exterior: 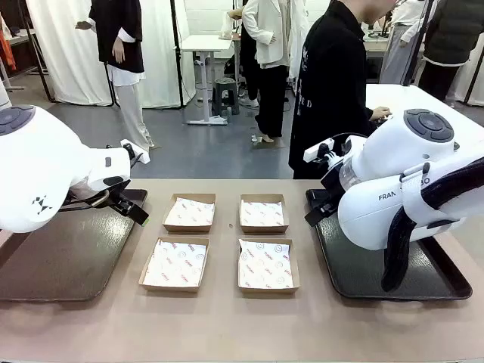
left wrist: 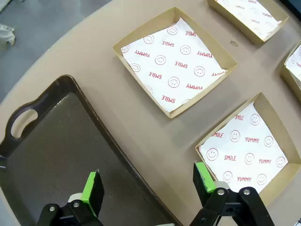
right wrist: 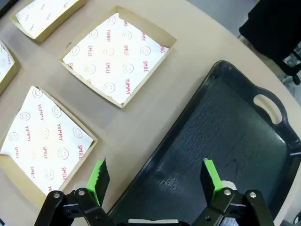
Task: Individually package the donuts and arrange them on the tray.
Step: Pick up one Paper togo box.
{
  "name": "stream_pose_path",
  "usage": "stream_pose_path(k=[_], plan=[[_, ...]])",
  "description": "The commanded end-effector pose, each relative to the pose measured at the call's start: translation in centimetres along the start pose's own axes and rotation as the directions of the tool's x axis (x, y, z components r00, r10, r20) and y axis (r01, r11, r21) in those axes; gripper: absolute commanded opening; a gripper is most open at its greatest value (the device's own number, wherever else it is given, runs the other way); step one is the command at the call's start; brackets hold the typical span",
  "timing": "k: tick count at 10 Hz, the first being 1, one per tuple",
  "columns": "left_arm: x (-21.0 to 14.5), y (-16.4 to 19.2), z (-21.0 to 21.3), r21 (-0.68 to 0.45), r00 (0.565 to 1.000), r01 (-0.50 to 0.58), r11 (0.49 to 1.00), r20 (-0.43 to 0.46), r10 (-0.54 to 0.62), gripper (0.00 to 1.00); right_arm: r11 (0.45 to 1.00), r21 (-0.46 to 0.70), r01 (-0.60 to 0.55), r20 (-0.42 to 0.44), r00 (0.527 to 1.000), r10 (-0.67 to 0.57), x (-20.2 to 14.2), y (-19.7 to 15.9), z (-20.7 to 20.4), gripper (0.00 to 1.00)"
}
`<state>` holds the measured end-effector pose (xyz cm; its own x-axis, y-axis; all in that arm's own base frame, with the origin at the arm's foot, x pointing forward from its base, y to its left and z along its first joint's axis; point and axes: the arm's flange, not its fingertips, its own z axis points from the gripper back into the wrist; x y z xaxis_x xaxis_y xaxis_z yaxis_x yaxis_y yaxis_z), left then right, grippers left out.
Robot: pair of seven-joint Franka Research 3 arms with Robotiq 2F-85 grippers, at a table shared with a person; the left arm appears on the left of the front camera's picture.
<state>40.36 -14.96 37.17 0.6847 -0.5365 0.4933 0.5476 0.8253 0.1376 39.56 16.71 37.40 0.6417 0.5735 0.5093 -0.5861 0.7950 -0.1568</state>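
The donuts are out of view. Several square cardboard boxes lined with smiley-print paper lie empty in the middle of the table (exterior: 227, 325), among them a far-left box (exterior: 189, 212) and a near-right box (exterior: 265, 265). A dark tray (exterior: 60, 257) lies at the left and another dark tray (exterior: 363, 272) at the right, both bare. My left gripper (left wrist: 146, 181) hangs open above the left tray's (left wrist: 56, 141) inner edge, with two boxes (left wrist: 174, 61) beyond it. My right gripper (right wrist: 155, 173) is open over the right tray's (right wrist: 225, 136) inner edge, beside a box (right wrist: 44, 136).
A person in black (exterior: 333, 83) stands at the far right side of the table, one hand (exterior: 378, 115) on a white table behind. Both bulky white arms (exterior: 38, 174) (exterior: 401, 189) hover over the trays. Open tabletop runs along the near edge.
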Motion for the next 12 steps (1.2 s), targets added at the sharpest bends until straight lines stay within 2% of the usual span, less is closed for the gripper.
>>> stream_pose_path(k=[1,12], plan=[[0.0,-0.01,0.0,0.0,1.0,0.0,1.0,0.0,0.0,1.0,1.0,0.0,0.0,0.0,1.0,0.0,0.0,0.0,0.0,1.0],[0.0,-0.01,0.0,0.0,1.0,0.0,1.0,0.0,0.0,1.0,1.0,0.0,0.0,0.0,1.0,0.0,0.0,0.0,0.0,1.0]])
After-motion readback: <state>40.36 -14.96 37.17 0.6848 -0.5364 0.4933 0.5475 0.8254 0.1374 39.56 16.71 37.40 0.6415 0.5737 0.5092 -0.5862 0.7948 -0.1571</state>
